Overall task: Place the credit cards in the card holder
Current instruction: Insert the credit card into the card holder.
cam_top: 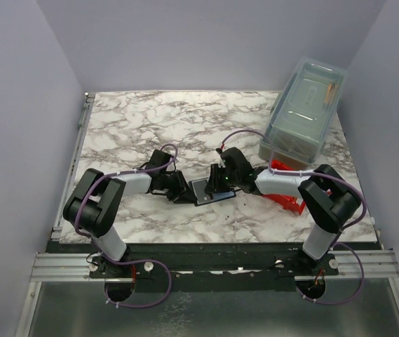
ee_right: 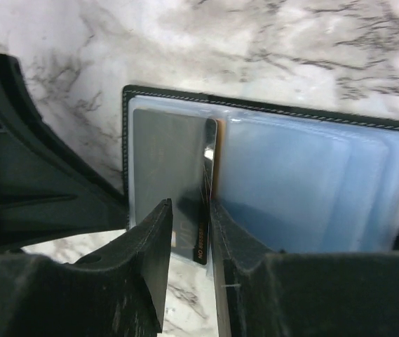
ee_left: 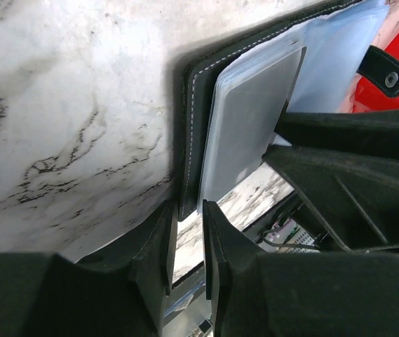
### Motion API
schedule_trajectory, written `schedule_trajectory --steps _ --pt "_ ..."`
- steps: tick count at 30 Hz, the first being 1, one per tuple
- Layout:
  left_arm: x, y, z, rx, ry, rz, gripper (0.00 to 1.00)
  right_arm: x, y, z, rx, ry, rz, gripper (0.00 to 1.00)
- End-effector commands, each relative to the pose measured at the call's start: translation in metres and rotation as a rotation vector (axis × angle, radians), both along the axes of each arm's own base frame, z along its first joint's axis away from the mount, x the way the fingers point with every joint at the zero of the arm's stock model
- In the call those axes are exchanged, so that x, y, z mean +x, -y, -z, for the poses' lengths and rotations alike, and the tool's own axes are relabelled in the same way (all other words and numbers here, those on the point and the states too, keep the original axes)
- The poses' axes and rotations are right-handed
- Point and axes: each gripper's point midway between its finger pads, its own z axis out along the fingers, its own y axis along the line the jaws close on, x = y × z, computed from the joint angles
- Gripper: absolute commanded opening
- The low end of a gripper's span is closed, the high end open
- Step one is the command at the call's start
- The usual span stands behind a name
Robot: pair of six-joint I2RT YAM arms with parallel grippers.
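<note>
From above, one card holder (cam_top: 210,191) lies open on the marble table (cam_top: 150,119) between the left gripper (cam_top: 185,193) and the right gripper (cam_top: 219,184). One red bin (cam_top: 288,200) sits right of it, and one clear lidded box (cam_top: 304,105) stands far right. In the left wrist view the narrowly parted fingers (ee_left: 158,246) sit at the card holder's (ee_left: 192,126) stitched black edge; I cannot tell whether they pinch it. In the right wrist view the parted fingers (ee_right: 158,242) are at the edge of one credit card (ee_right: 210,161), mostly inside a clear sleeve (ee_right: 290,182). Its tiny print is unreadable.
</note>
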Motion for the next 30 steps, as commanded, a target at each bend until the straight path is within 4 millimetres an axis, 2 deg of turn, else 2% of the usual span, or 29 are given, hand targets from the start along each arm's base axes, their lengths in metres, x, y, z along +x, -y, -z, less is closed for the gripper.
schedule_trajectory --steps 1,5,9,13,15,18,23,25,27,30 --pt "-0.005 -0.015 0.013 0.068 -0.001 -0.035 0.27 -0.024 -0.034 -0.013 0.21 -0.088 -0.103 0.31" --pt "-0.007 -0.022 0.011 0.076 -0.002 -0.056 0.27 -0.024 -0.039 -0.018 0.234 -0.095 -0.111 0.31" --pt "-0.008 -0.033 0.007 0.097 0.01 -0.078 0.27 -0.015 -0.023 -0.023 0.138 -0.053 -0.053 0.36" --pt "-0.004 -0.044 -0.003 0.122 0.043 -0.094 0.28 -0.012 -0.002 -0.015 0.017 -0.046 -0.008 0.43" --pt "-0.001 -0.049 -0.011 0.134 0.073 -0.102 0.31 -0.013 -0.001 -0.011 -0.003 -0.049 -0.023 0.45" --pt "0.006 -0.055 -0.027 0.153 0.138 -0.115 0.38 -0.015 -0.011 -0.004 0.028 -0.077 -0.05 0.46" --pt "0.018 -0.061 -0.057 0.178 0.254 -0.119 0.46 -0.02 -0.047 0.001 0.093 -0.099 -0.124 0.46" --pt "0.024 -0.063 -0.07 0.191 0.304 -0.117 0.49 -0.022 -0.064 -0.007 0.124 -0.101 -0.178 0.47" --pt "0.032 -0.065 -0.084 0.202 0.357 -0.115 0.52 -0.018 -0.077 -0.023 0.154 -0.079 -0.209 0.47" --pt "0.047 -0.065 -0.103 0.219 0.425 -0.1 0.57 -0.009 -0.063 -0.042 0.097 -0.035 -0.133 0.51"
